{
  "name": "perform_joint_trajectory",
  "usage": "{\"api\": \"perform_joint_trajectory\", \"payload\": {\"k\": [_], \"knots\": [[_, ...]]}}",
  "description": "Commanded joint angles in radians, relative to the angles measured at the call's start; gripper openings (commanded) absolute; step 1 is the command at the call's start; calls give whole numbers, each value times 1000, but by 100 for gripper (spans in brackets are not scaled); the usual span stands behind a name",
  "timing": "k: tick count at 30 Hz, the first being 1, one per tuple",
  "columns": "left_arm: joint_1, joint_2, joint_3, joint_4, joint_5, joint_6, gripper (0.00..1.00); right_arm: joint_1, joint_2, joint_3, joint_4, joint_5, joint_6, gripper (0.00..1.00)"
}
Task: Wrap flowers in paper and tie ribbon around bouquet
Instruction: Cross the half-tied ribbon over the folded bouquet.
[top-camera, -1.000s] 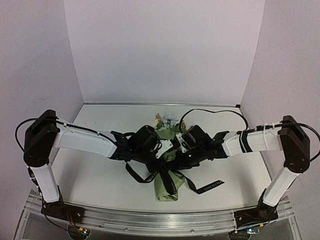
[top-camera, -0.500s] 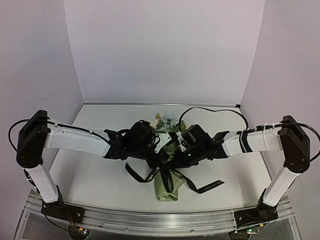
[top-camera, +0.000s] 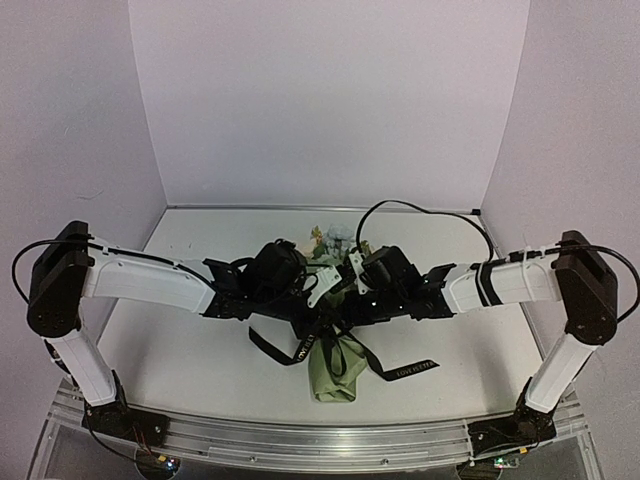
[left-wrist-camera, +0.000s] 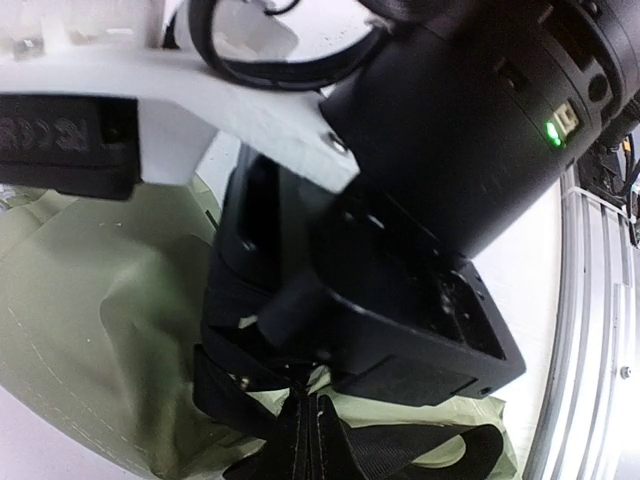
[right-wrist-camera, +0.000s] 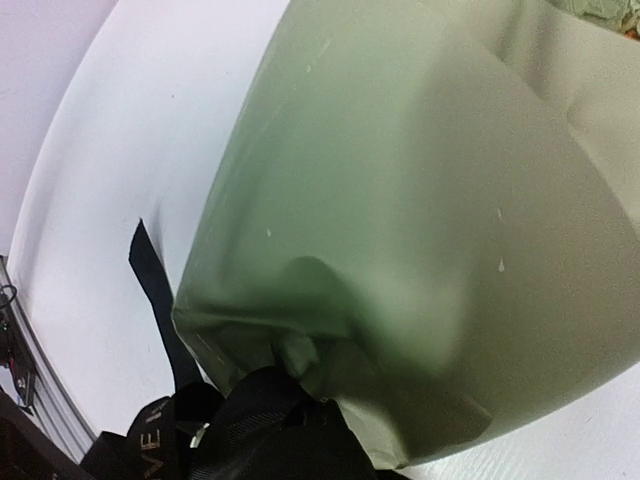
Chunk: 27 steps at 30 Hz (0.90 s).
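Your left arm (top-camera: 150, 280) has risen a little; with the right arm (top-camera: 500, 283) it reaches inward over the bouquet (top-camera: 335, 372), left gripper (top-camera: 312, 305) and right gripper (top-camera: 342, 303) both closed, ribbon (top-camera: 300, 348) bunched at their tips.

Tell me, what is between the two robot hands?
The bouquet, a green paper cone, sits between them, with the black ribbon crossing it. The top view shows this best.
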Motion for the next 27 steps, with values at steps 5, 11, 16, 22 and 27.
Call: {"api": "perform_joint_trajectory", "payload": {"k": [5, 11, 16, 22, 27], "knots": [[16, 57, -7, 11, 48, -31, 0, 1, -6, -48, 103, 37, 13, 4], [18, 94, 7, 0, 54, -49, 1, 0, -33, -81, 102, 18, -19, 14], [22, 108, 17, -17, 46, -53, 1, 0, -59, -97, 101, -6, -41, 19], [25, 122, 35, -37, 31, -59, 1, 1, -87, -110, 101, -28, -51, 26], [27, 128, 43, -40, 29, -61, 0, 1, -122, -129, 88, -47, -43, 32]]}}
